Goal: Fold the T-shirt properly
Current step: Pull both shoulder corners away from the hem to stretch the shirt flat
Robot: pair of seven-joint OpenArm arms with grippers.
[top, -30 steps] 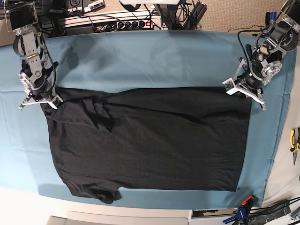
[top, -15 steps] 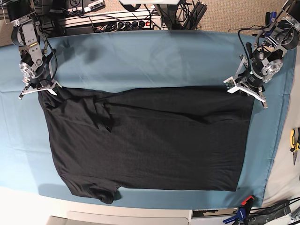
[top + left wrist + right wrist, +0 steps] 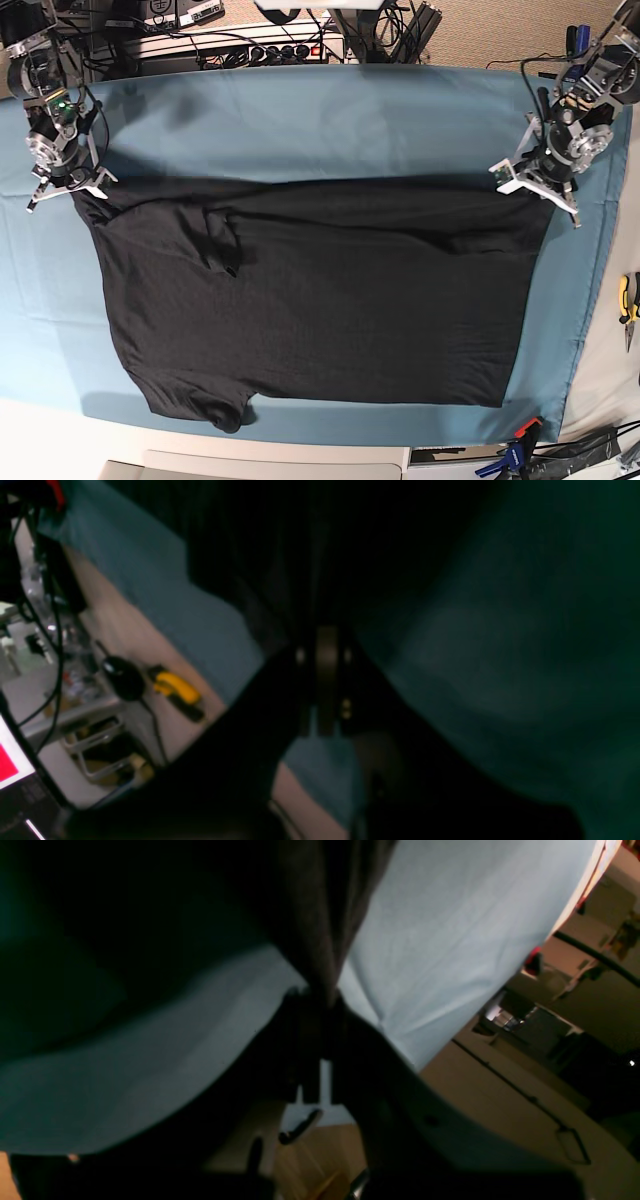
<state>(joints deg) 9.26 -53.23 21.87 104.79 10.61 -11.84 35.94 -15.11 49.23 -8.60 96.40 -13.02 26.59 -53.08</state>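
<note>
At the far edge: your two arms hold the T-shirt [image 3: 310,290] by its upper corners, the right gripper [image 3: 62,185] at the base view's left and the left gripper [image 3: 537,185] at its right

Where the shirt lies: spread on the teal table cloth [image 3: 300,120] over the table, plain black side up, most of it flat, the far hem lifted a little at both ends

Jaws: both pairs are closed on black cloth; in the right wrist view a bunch of fabric [image 3: 320,955] runs straight into the pinch, and the left wrist view shows the same, more dimly, with the shirt [image 3: 280,570] dark above the closed jaws

What has changed: over the last second both grippers have moved away from the near side and outward, and the far hem has gone from sagging to a nearly straight, taut line; only the shirt's far edge has shifted a little with them, while its near edge has stayed put

What that means: I judge you are stretching and squaring the garment before the first fold, so the folding itself is not yet begun

Left over: a crumpled sleeve [image 3: 222,250] is bunched on the body near the right arm's side, and the near sleeve curls at the table edge

Hard to make out: both wrist views are dark and blurred, no graphic shows, and how much cloth each pinch holds you cannot tell
</note>
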